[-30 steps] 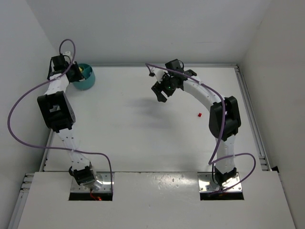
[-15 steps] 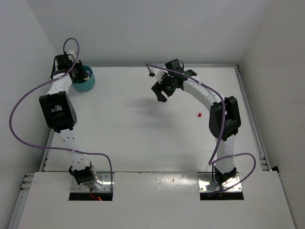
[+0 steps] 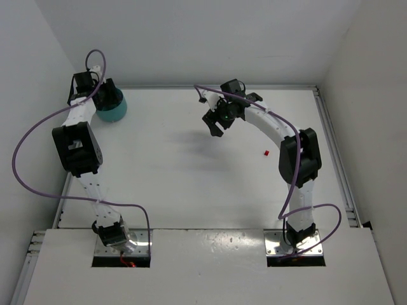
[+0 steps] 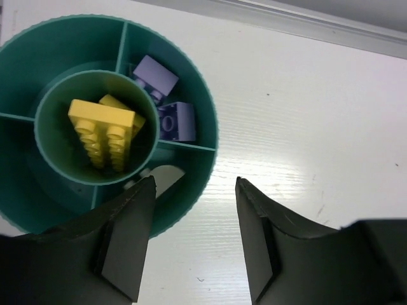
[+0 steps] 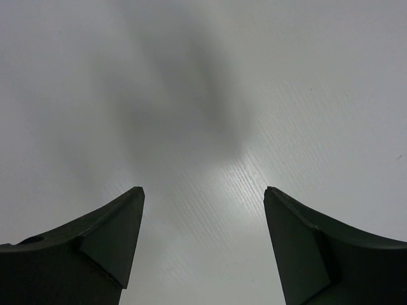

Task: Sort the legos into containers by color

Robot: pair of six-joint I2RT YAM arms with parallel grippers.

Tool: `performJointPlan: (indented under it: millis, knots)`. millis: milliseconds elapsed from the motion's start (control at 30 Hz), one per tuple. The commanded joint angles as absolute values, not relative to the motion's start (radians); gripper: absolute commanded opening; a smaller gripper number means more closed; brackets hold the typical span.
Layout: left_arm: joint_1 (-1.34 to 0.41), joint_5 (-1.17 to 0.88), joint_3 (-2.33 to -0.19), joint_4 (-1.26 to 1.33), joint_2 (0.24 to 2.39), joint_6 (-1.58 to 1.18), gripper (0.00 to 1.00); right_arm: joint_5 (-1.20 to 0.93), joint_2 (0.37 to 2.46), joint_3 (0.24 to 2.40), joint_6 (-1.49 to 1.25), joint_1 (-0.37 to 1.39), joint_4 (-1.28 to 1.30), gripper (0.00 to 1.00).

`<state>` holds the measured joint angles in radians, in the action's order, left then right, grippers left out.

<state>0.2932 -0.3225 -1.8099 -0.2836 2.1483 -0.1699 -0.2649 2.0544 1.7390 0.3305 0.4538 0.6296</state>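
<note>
Left end effector (image 4: 194, 183) hovers open over the rim of the teal bowl (image 4: 210, 136); right end effector (image 5: 203, 190) hangs open above the tabletop (image 5: 286, 76).

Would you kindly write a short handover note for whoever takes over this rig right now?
Left gripper: open, empty, over the edge of the round teal plastic divided bowl.
Right gripper: open, empty, above bare white table.
Done: yellow plastic bricks lie in the bowl's centre cup, pale blue-violet bricks in one outer compartment.
Left to do: one tiny red brick lies on the table's right half; it needs a compartment of its own.
</note>
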Motion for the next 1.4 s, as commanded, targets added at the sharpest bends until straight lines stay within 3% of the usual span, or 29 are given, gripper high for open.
performJointPlan:
  millis: [0,667,1367]
  knots:
    - [0.278,-0.403,-1.829,-0.252,2.063,-0.176,0.59,-0.275,2.046,1.755,0.337,0.451,0.618,0.76]
    - [0.389,-0.318,-1.855,-0.249,2.022,-0.268,0.64,-0.284,2.008,1.709,0.347,0.451,0.618,0.76]
    - [0.411,-0.476,-1.752,-0.27,2.089,-0.239,0.71,-0.265,1.98,1.671,0.365,0.451,0.627,0.76]
